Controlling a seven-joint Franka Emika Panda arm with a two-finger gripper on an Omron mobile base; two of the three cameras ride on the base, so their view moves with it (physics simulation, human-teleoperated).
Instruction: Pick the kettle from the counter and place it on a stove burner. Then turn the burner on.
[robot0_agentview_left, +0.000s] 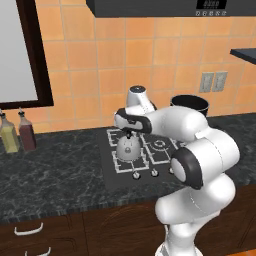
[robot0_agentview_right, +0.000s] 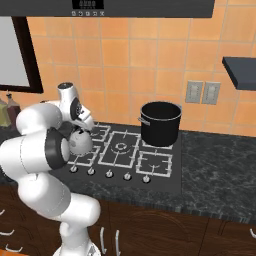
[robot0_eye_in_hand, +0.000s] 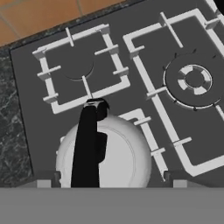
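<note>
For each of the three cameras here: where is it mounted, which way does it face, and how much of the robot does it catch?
Left base view: behind the arm's left, looking forward and down at the cooktop; the white arm rises lower right, over the kettle.
Right base view: behind its right, same cooktop, pot at the back; arm lower left.
Hand view: on the hand, looking down on the kettle on the front-left grate.
All three share kettle and cooktop.

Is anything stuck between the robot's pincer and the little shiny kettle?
No, nothing visible. The pincer hangs right over the kettle, at its black handle, and the kettle already sits on the front-left stove burner.
</note>
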